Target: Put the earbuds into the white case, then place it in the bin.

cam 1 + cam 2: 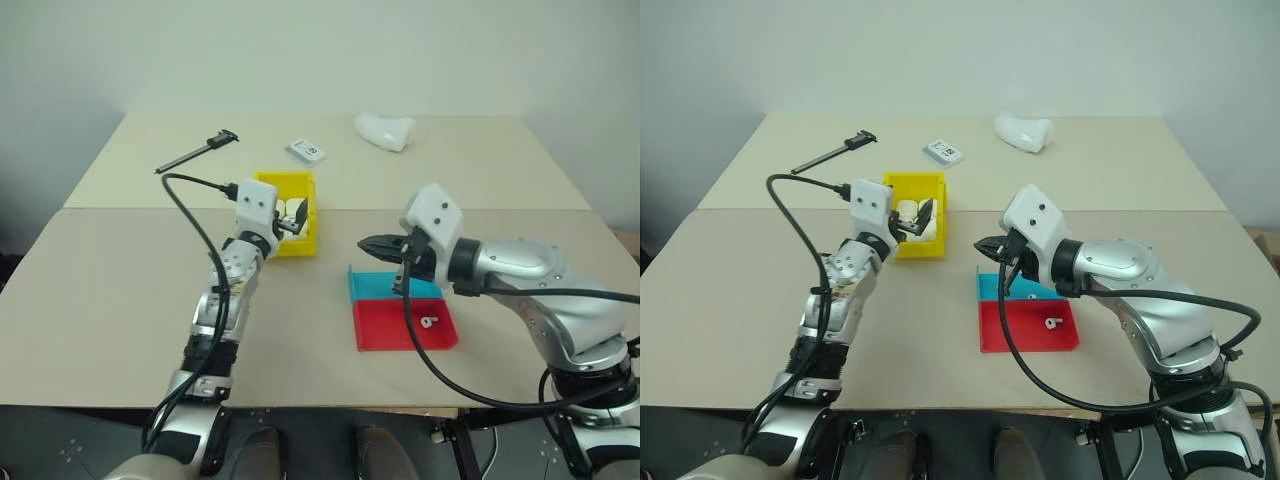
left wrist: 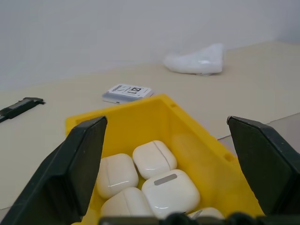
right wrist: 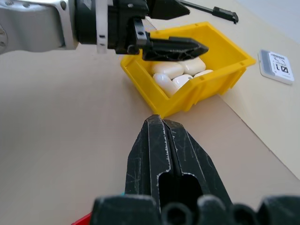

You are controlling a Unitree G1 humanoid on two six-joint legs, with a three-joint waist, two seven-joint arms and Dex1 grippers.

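Note:
The yellow bin stands left of the table's middle. Several white cases lie inside it with lids closed. My left gripper hangs over the bin's near end, jaws wide open with nothing between them; the cases lie below its fingers. To the right of the bin, my right gripper is shut and empty, hovering above the blue tray and pointing toward the bin. A tiny whitish item, possibly an earbud, rests on the red tray.
The blue and red trays sit one behind the other right of the middle. At the back lie a lumpy white object, a small marker card and a black measuring tool. Cables hang from both arms.

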